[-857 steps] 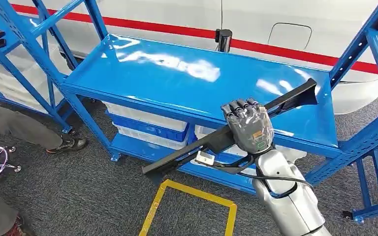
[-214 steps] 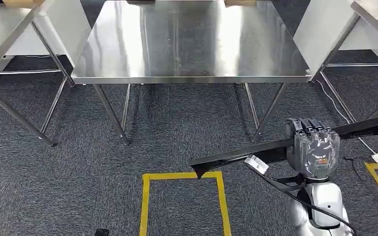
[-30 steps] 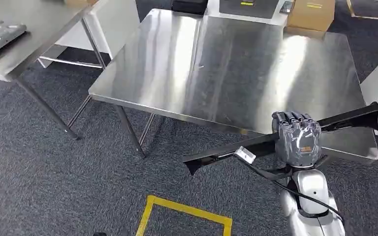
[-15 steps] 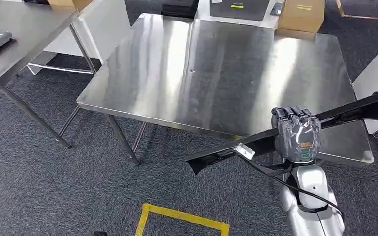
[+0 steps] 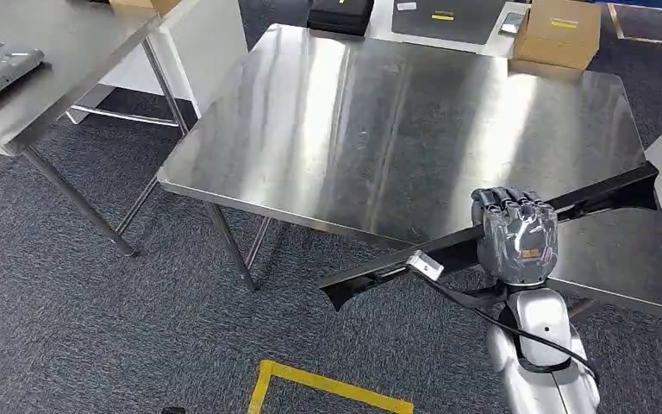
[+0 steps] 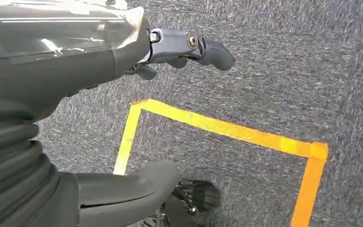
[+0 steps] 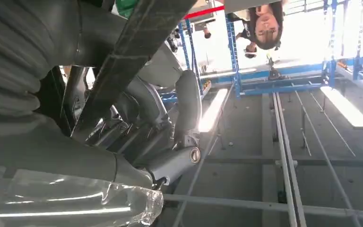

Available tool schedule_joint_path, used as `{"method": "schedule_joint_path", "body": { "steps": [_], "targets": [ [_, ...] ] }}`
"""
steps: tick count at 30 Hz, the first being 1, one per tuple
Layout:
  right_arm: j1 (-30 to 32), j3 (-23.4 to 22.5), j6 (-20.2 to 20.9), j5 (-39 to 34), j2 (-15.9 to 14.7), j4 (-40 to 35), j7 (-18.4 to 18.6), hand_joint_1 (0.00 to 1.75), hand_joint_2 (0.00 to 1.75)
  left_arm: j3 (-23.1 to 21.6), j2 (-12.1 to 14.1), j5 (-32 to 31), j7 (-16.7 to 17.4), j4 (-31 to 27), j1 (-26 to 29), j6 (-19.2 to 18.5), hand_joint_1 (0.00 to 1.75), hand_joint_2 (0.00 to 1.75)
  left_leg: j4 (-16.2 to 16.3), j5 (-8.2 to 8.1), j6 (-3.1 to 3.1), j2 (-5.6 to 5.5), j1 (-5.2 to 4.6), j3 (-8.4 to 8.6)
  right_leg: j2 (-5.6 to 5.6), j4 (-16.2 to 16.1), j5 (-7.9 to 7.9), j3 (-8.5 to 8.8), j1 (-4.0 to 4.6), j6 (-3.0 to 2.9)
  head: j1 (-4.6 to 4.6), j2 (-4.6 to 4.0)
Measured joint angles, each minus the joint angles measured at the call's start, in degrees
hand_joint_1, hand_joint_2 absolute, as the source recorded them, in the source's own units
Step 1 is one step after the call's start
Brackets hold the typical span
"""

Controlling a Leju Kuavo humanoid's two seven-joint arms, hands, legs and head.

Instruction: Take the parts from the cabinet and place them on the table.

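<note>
The right hand (image 5: pixel 517 235) has its fingers wrapped around the middle of a long black trim part (image 5: pixel 414 263), gripping it firmly. The part slants across the head view, one end hanging over the grey carpet (image 5: pixel 95 336) in front of the steel table (image 5: pixel 379 129), the other end reaching up past the hand over the table's near right corner. It is held above the tabletop; whether it touches the table edge cannot be told. A small orange mark sits on the back of the hand, too small to read. A black cable (image 5: pixel 483 310) with a silver plug loops from the wrist below the part.

The left hand (image 6: pixel 184 47) hangs over the carpet with nothing in it, its fingers apart and slightly bent above a yellow tape outline (image 6: pixel 227 130).

At the table's far edge stand a cardboard box (image 5: pixel 562 30) with a yellow label and a dark flat case (image 5: pixel 444 15) with a yellow sticker; their writing is illegible.
</note>
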Motion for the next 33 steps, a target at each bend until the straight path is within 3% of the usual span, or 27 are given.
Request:
{"method": "schedule_joint_path", "body": {
  "steps": [2,3,4,5,7,8,9,10,11,13,14,15,17,18,20,21,23,24,25,26,27,28,29,30,31,32,33],
  "targets": [
    [-0.1,0.0,0.4,0.0,0.0,0.0,0.1,1.62,1.75,0.0,0.0,0.0,-0.2,0.0,0.1,-0.5,0.00,1.75,-0.1,0.08,-0.23,0.08,0.17,0.00,0.01,0.0,0.14,0.02,0.02,-0.38,0.02,0.00],
    [-0.1,0.0,0.7,0.0,0.0,-0.1,0.2,1.62,1.75,0.0,0.0,-0.2,-0.3,0.0,0.1,-0.6,0.00,1.75,0.2,-0.17,-0.46,0.09,0.09,-0.13,-0.02,-0.5,0.48,0.31,-1.05,-0.89,0.02,0.00],
    [-0.2,0.0,0.8,0.0,0.0,-0.1,0.2,1.62,1.75,0.0,0.2,-0.3,-0.4,0.0,0.1,-0.7,0.00,1.75,1.3,-1.19,-1.00,0.29,0.22,-0.81,-0.06,-0.6,0.49,0.48,-0.99,-1.04,0.02,0.00],
    [-0.3,0.0,0.9,0.0,0.1,-0.1,0.2,1.62,1.75,0.0,0.1,-0.3,-0.4,0.0,0.1,-0.8,0.00,1.75,4.4,-3.37,-1.60,0.57,0.52,-2.01,-0.09,-0.6,0.49,0.52,-1.16,-1.37,-0.42,0.00],
    [-0.3,0.0,1.0,0.0,0.1,-0.1,0.2,1.62,1.75,0.0,0.1,-0.3,-0.5,0.0,0.1,-1.0,0.00,1.75,14.3,-8.03,-2.66,0.98,1.55,-6.72,-0.12,-0.5,0.47,0.45,-1.24,-1.37,-0.39,0.00],
    [-0.3,0.0,1.0,0.0,0.1,-0.1,0.2,1.62,1.75,0.0,0.1,-0.3,-0.5,0.0,0.1,-1.0,0.00,1.75,17.4,-8.97,-3.06,1.19,1.94,-8.35,-0.13,-0.5,0.46,0.43,-1.26,-1.36,-0.48,0.00],
    [-0.3,0.0,1.0,0.0,0.1,-0.1,0.2,1.62,1.75,0.0,0.1,-0.3,-0.5,0.0,0.1,-1.0,0.00,1.75,18.3,-8.61,-3.35,1.35,2.38,-8.93,-0.14,-0.5,0.45,0.44,-1.36,-1.35,-0.39,0.00],
    [-0.3,0.0,1.0,0.0,0.1,-0.1,0.2,1.62,1.75,0.0,0.1,-0.3,-0.5,0.0,0.2,-1.0,0.00,1.75,16.1,-6.74,-3.66,1.46,2.80,-7.95,-0.13,-0.5,0.43,0.48,-1.52,-1.31,-0.44,0.00],
    [-0.3,0.0,1.0,0.0,0.2,-0.1,0.2,1.62,1.75,0.0,0.2,-0.3,-0.5,0.0,0.1,-1.0,0.00,1.75,11.8,-4.29,-3.91,1.49,3.11,-5.81,-0.12,-0.5,0.31,0.60,-1.75,-1.09,-0.44,0.00],
    [-0.4,0.0,1.0,0.0,0.2,-0.1,0.2,1.62,1.75,0.0,0.2,-0.3,-0.5,0.0,0.1,-1.0,0.00,1.75,1.6,-0.25,-4.38,1.72,3.69,-0.23,-0.12,-0.5,0.06,0.97,-2.00,-0.44,-0.52,0.00],
    [-0.4,0.0,1.0,0.0,0.1,-0.2,0.2,1.62,1.75,0.0,0.0,-0.4,-0.5,0.0,-0.1,-1.1,0.00,1.75,0.3,-1.42,-4.42,1.34,3.14,0.41,-0.05,-0.5,-0.10,0.78,-1.48,0.12,-0.63,0.00],
    [-0.6,0.0,1.0,0.0,0.1,-0.2,0.2,1.62,1.75,0.0,0.1,-0.4,-0.6,0.0,-0.1,-1.1,0.00,1.75,0.3,-1.93,-3.56,1.16,2.95,0.10,-0.03,-0.8,-0.37,0.73,-1.47,0.74,-0.41,0.00],
    [-0.5,0.1,1.0,0.0,0.2,-0.2,0.2,1.62,1.75,0.0,0.1,-0.5,-0.5,0.0,0.0,-1.1,0.00,1.75,0.0,-1.62,-1.93,1.25,2.51,0.33,0.09,-0.4,0.73,1.54,-1.27,2.27,-0.50,0.00],
    [-0.5,0.1,0.9,0.0,0.2,-0.3,0.3,1.62,1.75,0.0,0.2,-0.5,-0.4,0.0,0.0,-1.0,0.00,1.75,-0.1,-1.34,-1.32,1.10,2.24,0.98,0.03,-0.7,0.66,1.84,-1.28,2.49,-0.26,0.00],
    [-0.6,0.2,0.9,0.0,0.1,-0.3,0.3,1.62,1.75,0.0,0.1,-0.5,-0.4,0.0,0.0,-1.0,0.00,1.75,-0.5,-1.03,-0.47,1.01,2.25,1.86,0.05,2.8,-2.10,-0.02,-1.22,1.72,-0.22,0.00],
    [-0.7,0.3,0.9,0.0,0.1,-0.3,0.3,1.62,1.75,0.0,0.2,-0.5,-0.5,0.0,0.0,-1.0,0.00,1.75,-0.5,-1.00,-0.13,1.00,2.12,1.78,0.07,6.4,-3.72,-1.75,-1.22,1.22,-0.13,0.00],
    [-0.5,0.3,0.9,0.0,0.0,-0.3,0.3,1.62,1.75,0.0,0.2,-0.5,-0.5,0.0,0.0,-0.9,0.00,1.75,-0.5,-1.18,0.23,1.01,1.68,1.74,0.08,15.8,-7.05,-6.78,-1.06,0.80,0.09,0.00],
    [-0.4,0.3,0.9,0.0,0.0,-0.3,0.3,1.62,1.75,0.0,0.1,-0.5,-0.6,0.0,0.1,-0.8,0.00,1.75,-0.5,-1.25,0.35,0.99,1.36,1.82,0.09,17.7,-7.37,-8.12,-0.79,0.87,0.09,0.00],
    [-0.4,0.3,0.9,0.0,0.0,-0.3,0.3,1.62,1.75,0.0,0.1,-0.5,-0.6,0.0,0.2,-0.6,0.00,1.75,-0.4,-1.35,0.50,0.94,1.07,1.94,0.09,16.5,-6.63,-7.89,-0.60,1.04,0.07,0.00],
    [-0.3,0.3,0.9,0.0,0.0,-0.3,0.3,1.62,1.75,0.0,0.1,-0.5,-0.6,0.0,0.2,-0.6,0.00,1.75,-0.4,-1.45,0.60,0.78,0.77,2.16,0.08,12.6,-4.78,-6.23,-0.37,1.36,0.11,0.00],
    [-0.3,0.3,0.9,0.0,0.0,-0.3,0.3,1.62,1.75,0.0,0.0,-0.5,-0.7,0.0,0.2,-0.6,0.00,1.75,-0.4,-1.62,0.60,0.68,0.60,2.45,0.08,7.2,-2.33,-3.83,-0.16,1.76,0.04,0.00],
    [-0.3,0.3,0.9,0.0,0.0,-0.3,0.3,1.62,1.75,0.0,0.0,-0.5,-0.8,0.0,0.2,-0.5,0.00,1.75,-0.4,-1.83,0.55,0.58,0.48,2.75,0.07,1.4,0.28,-1.20,0.13,1.75,0.09,0.00],
    [-0.3,0.3,0.9,0.0,-0.1,-0.2,0.2,1.62,1.75,0.0,0.0,-0.5,-0.8,0.0,0.2,-0.5,0.00,1.75,-0.4,-1.98,0.44,0.51,0.38,3.00,0.17,0.0,0.54,-1.08,0.39,0.61,-0.09,0.00],
    [-0.4,0.3,0.9,0.0,-0.1,-0.2,0.0,1.62,1.75,0.1,0.0,-0.3,-1.0,0.0,0.2,-0.4,0.00,1.75,-0.4,-2.12,0.24,0.45,0.26,2.65,-0.05,-0.4,-0.68,-1.15,0.76,-0.41,-0.13,0.00],
    [-0.4,0.4,0.8,0.0,-0.1,-0.2,-0.2,1.62,1.75,0.3,0.0,-0.1,-1.1,0.0,0.2,-0.3,0.00,1.75,-0.5,-2.34,-0.14,0.48,0.26,2.49,0.04,-0.6,0.48,-0.35,0.79,-0.71,-0.02,0.00],
    [-0.4,0.4,0.7,-0.1,-0.1,-0.2,-0.2,1.62,1.75,0.4,-0.1,0.1,-1.2,0.0,0.5,-0.3,0.00,1.75,0.3,-1.96,-0.32,0.49,0.22,2.74,0.09,-0.8,0.64,-1.16,0.85,-1.20,-0.20,0.00],
    [-0.4,0.4,0.7,-0.1,-0.1,0.0,-0.4,1.62,1.75,0.6,-0.2,0.2,-1.3,0.0,0.6,-0.1,0.00,1.75,0.3,-2.01,-0.48,0.50,0.19,2.88,0.15,-0.9,0.76,-0.06,0.26,-1.43,-0.02,0.00]
  ]
}}
